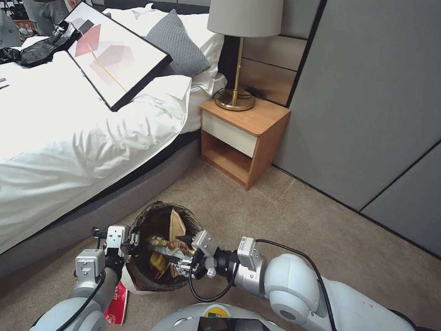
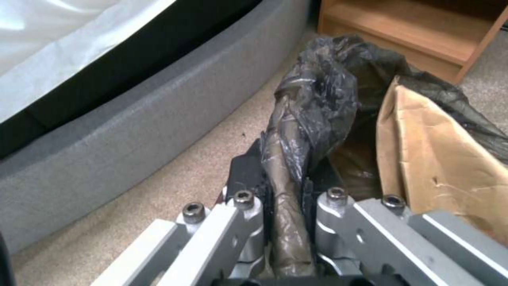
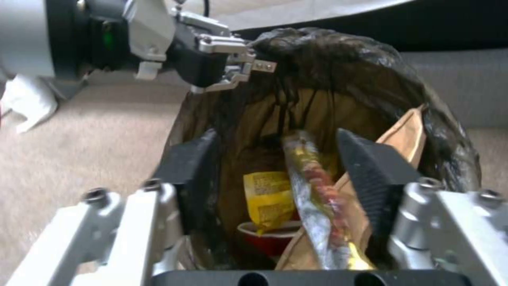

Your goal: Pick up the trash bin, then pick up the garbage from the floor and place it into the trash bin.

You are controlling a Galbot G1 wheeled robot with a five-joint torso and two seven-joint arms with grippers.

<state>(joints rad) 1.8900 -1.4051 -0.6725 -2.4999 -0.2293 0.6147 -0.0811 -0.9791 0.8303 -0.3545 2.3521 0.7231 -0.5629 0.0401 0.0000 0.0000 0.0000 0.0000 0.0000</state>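
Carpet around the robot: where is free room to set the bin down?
Bare carpet lies between the nightstand and the grey wall panels. The strip by the bed base is narrow, crowded by the trash bin, both arms and a red-white packet.

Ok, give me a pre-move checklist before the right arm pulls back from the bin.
1. Left gripper clamped on the trash bin rim: ok, fingers pinch the liner-covered edge.
2. Right gripper open: ok, fingers spread inside the bin mouth.
3. Snack wrapper released: cannot tell; it lies between the open fingers, contact unclear.
4. Brown paper bag inside the bin: ok.
5. Floor cleared: not ok, a red-white packet lies on the carpet beneath the bin.
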